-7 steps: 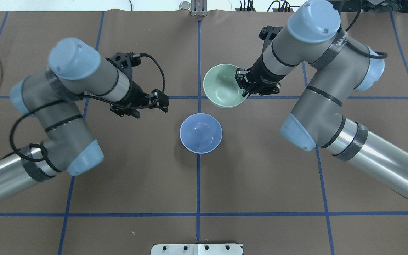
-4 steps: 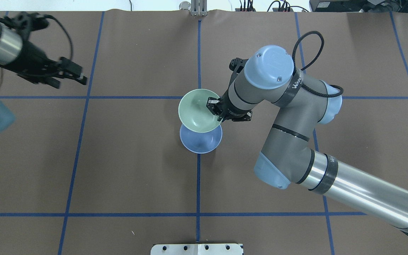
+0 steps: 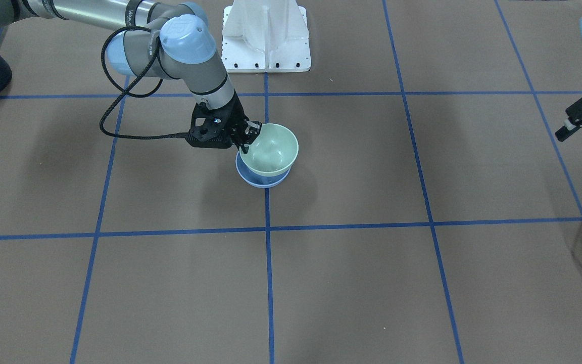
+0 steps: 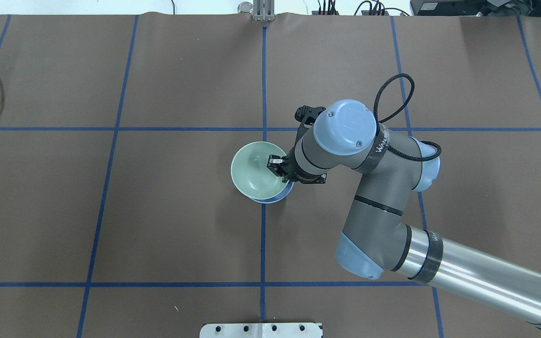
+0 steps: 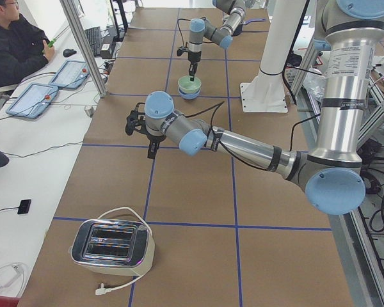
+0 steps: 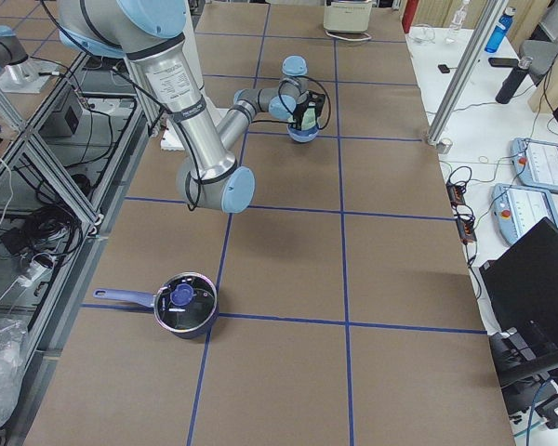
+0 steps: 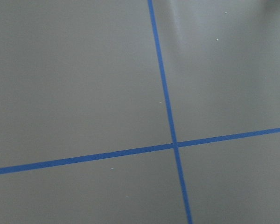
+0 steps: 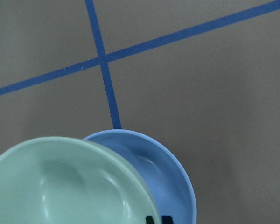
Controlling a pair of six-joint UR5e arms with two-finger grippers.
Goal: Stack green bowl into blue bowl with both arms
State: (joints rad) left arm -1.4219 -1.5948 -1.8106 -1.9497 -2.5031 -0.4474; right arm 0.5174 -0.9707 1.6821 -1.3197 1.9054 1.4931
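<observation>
The right gripper (image 4: 276, 165) pinches the right rim of the green bowl (image 4: 254, 171), one finger inside and one outside. The green bowl is held just above the blue bowl (image 4: 273, 199), offset to the left. The blue bowl stands on the table (image 4: 158, 211) at its centre tape line. The left gripper (image 3: 580, 141) hangs spread, well apart to the left.
</observation>
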